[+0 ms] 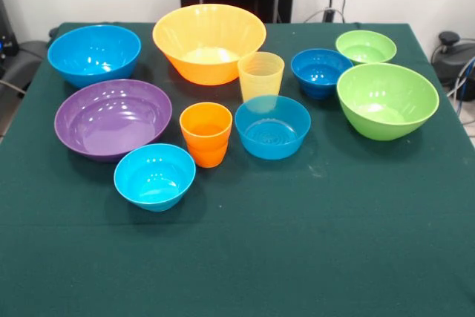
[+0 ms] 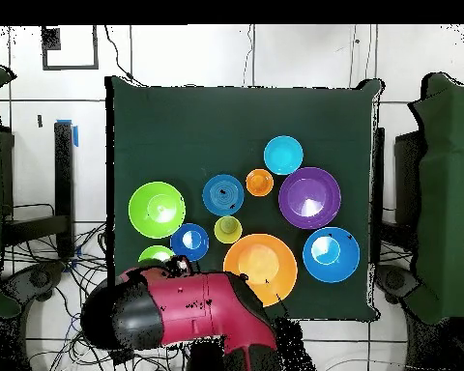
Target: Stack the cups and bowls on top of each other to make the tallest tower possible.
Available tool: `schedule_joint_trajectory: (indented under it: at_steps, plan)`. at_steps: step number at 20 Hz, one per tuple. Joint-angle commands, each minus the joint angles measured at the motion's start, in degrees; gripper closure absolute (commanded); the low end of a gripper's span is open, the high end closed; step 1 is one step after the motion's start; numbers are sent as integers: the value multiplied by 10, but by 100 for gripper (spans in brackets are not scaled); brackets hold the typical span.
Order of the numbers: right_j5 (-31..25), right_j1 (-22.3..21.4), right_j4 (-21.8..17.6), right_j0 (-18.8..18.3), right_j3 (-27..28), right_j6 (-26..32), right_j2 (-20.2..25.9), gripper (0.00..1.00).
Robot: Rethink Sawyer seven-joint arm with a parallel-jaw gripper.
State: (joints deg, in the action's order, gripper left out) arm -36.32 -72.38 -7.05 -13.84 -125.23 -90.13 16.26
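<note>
Front view: orange cup [image 1: 205,133] and yellow cup [image 1: 260,76] seemingly upright, mouths up.

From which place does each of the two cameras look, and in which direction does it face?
Front view: sits across the table, facing the dark pedestal base at the far edge; shows the green table with every bowl and cup; no arm visible.
Overhead view: sits above, looking straight down; the red arm shows at the bottom, partly covering the small lime green bowl; its tool is not visible.
Shared: the large orange bowl, purple bowl and orange cup.
</note>
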Motion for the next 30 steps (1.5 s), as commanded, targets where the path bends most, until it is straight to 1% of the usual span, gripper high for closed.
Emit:
schedule_joint_trajectory:
  at_steps: [1, 2, 4, 6, 8, 10, 12, 15, 17, 20, 23, 26, 30]
  plan:
    - [-8, 44, -33, -21, -29, 71, 60, 0]
    - [15, 56, -8, -41, -43, 101, 94, 0]
    - [9, 67, -10, -43, -40, 98, 104, 0]
    - [8, 67, -14, -51, -41, 92, 112, 0]
    - [16, 74, -14, -62, -45, 88, 123, 0]
    - [2, 87, -26, -59, -33, 71, 123, 0]
    - [-4, 87, -37, -56, -26, 54, 122, 0]
    - [-7, 76, -37, -56, -32, 43, 122, 0]
    - [-8, 68, -47, -51, -31, 29, 113, 0]
    - [-6, 64, -51, -49, -33, 19, 109, 0]
    - [-9, 80, -47, -55, -34, 24, 115, 0]
    - [-8, 97, -58, -52, -29, 22, 112, 0]
    - [-5, 101, -62, -51, -31, 19, 110, 0]
